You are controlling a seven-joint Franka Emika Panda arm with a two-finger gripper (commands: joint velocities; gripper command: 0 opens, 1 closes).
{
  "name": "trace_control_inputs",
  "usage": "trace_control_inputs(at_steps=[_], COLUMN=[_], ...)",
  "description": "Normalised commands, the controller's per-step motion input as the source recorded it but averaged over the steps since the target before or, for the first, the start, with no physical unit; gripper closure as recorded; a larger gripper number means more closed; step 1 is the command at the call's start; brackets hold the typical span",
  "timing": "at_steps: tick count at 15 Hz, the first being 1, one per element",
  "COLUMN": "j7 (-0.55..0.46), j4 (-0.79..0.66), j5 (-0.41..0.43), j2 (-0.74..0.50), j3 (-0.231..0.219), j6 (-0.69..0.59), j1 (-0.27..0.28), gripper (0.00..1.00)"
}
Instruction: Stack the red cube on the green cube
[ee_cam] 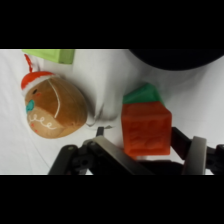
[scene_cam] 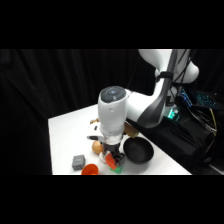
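Side view: the white arm reaches down over the white bench (scene_cam: 65,130), its end effector (scene_cam: 113,156) low at the near edge. The red cube (scene_cam: 109,160) shows beneath it, with the green cube (scene_cam: 116,169) just under. A black bowl (scene_cam: 138,151) sits beside them, a grey cube (scene_cam: 78,161) and a red-orange dish (scene_cam: 90,170) nearby.

Wrist view: the end effector (ee_cam: 150,150) is open around the red cube (ee_cam: 146,129), which overlaps the green cube (ee_cam: 145,93) behind it. A brown plush toy (ee_cam: 52,106) lies apart, near a lime cube (ee_cam: 65,55).
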Motion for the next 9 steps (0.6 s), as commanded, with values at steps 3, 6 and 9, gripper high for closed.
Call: trace_control_inputs(at_steps=[3, 6, 9], j7=[-0.15, -0.21, -0.20], j4=[-0.14, -0.18, -0.14], j5=[0.023, 0.069, 0.082], j2=[-0.38, -0.46, -0.44], j3=[0.104, 0.140, 0.132], j6=[-0.29, -0.28, -0.28], j1=[-0.059, -0.100, -0.114], gripper=[0.00, 0.00, 0.00])
